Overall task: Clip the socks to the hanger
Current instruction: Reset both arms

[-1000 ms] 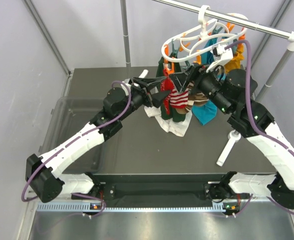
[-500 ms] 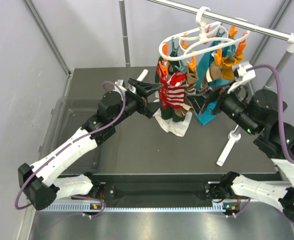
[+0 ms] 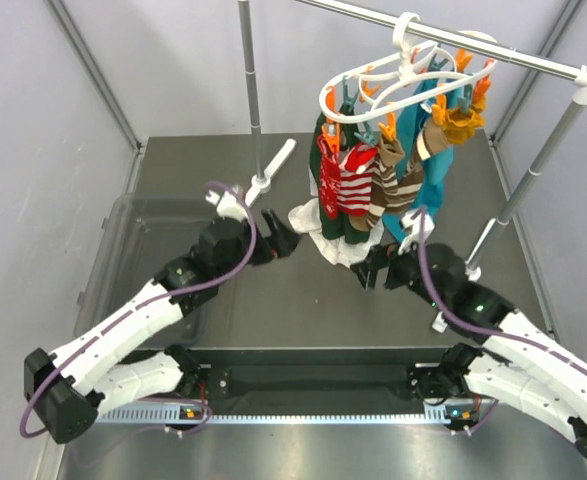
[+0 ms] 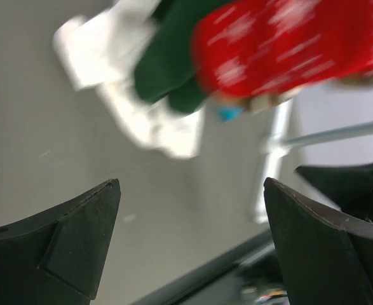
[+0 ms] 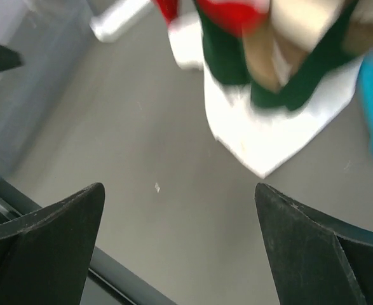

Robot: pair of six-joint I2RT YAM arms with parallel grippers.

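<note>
The white hanger (image 3: 405,82) hangs by its hook from the grey rail. Clipped under it are a red-and-white striped sock (image 3: 350,182), a brown-and-cream striped sock (image 3: 393,178) and a mustard-orange sock (image 3: 462,123), beside dark green, teal and white cloth. My left gripper (image 3: 278,238) is open and empty, low and left of the socks. My right gripper (image 3: 373,268) is open and empty, below them. The left wrist view shows its gripper (image 4: 192,190) open over bare table, with a blurred red sock (image 4: 281,44) above. The right wrist view shows its gripper (image 5: 180,190) open below a white cloth (image 5: 269,121).
The grey rail (image 3: 493,45) runs across the back on two poles (image 3: 248,90) (image 3: 543,150). White pole feet (image 3: 273,165) (image 3: 453,295) lie on the table. A clear plastic bin (image 3: 133,260) sits at the left. The white cloth's lower end (image 3: 348,250) rests on the table.
Both grippers have drawn back from the hanger and dropped toward the near part of the table. The hanger has swung back and the socks hang free from their clips.
</note>
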